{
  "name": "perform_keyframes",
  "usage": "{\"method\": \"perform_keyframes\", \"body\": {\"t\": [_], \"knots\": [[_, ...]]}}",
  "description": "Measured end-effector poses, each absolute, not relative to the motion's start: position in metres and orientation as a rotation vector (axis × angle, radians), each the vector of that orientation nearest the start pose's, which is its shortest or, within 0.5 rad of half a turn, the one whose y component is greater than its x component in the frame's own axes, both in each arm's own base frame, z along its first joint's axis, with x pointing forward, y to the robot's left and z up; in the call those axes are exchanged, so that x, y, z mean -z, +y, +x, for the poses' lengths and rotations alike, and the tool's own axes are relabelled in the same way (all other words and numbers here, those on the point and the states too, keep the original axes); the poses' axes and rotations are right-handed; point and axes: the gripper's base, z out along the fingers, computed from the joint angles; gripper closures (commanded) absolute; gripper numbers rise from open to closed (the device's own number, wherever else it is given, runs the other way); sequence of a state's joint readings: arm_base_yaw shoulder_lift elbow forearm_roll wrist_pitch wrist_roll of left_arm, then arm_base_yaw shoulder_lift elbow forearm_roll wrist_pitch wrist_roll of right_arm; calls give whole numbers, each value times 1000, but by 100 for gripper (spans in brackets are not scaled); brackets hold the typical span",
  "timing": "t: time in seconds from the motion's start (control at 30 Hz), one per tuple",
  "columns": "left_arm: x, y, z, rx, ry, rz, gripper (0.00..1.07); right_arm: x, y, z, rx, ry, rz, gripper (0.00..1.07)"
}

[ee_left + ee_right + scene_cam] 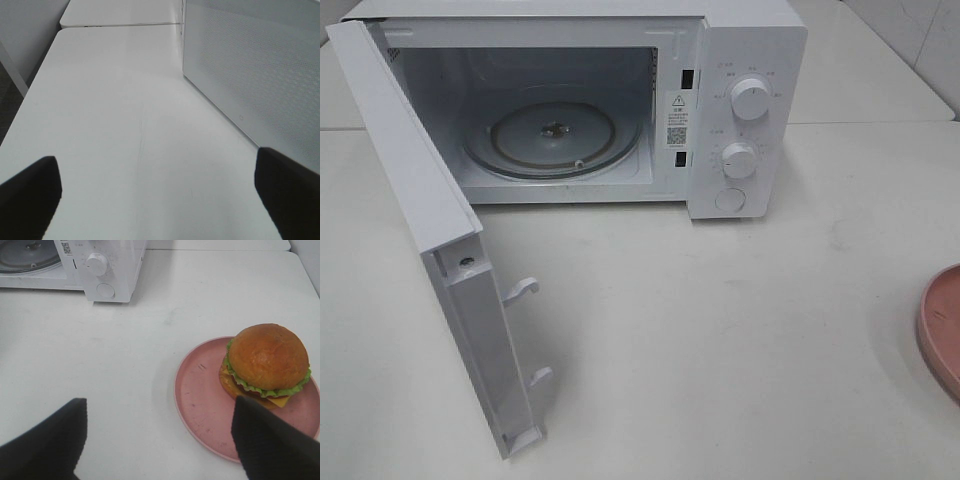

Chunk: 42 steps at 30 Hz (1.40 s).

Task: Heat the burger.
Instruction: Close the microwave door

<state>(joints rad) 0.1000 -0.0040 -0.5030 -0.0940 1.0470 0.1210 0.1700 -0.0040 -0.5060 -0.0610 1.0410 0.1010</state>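
Past one of my black right fingers (42,445), a golden-brown, green-frilled burger (265,365) on a pink plate (200,400); beyond, a white microwave (107,265).

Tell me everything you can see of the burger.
The burger shows only in the right wrist view. It has a glossy golden-brown domed bun on top, a frill of green lettuce under it, then a yellow cheese corner, a thin red layer and a lower bun; the patty is hard to make out. It stands upright and whole, off-centre on the pink plate, which lies on the white table. Only the plate touches it; no gripper does.
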Motion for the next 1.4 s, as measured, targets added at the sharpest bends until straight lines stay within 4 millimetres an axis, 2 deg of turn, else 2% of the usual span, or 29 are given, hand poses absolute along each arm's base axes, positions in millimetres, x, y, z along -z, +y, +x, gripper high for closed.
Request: {"method": "perform_keyframes", "body": {"t": [1.23, 1.4], "knots": [[-280, -8, -5, -27, 2018, 25, 6, -281, -6, -5, -100, 2013, -67, 31], [-291, -7, -1, -32, 1970, 21, 9, -281, -6, -5, -100, 2013, -67, 31]]}}
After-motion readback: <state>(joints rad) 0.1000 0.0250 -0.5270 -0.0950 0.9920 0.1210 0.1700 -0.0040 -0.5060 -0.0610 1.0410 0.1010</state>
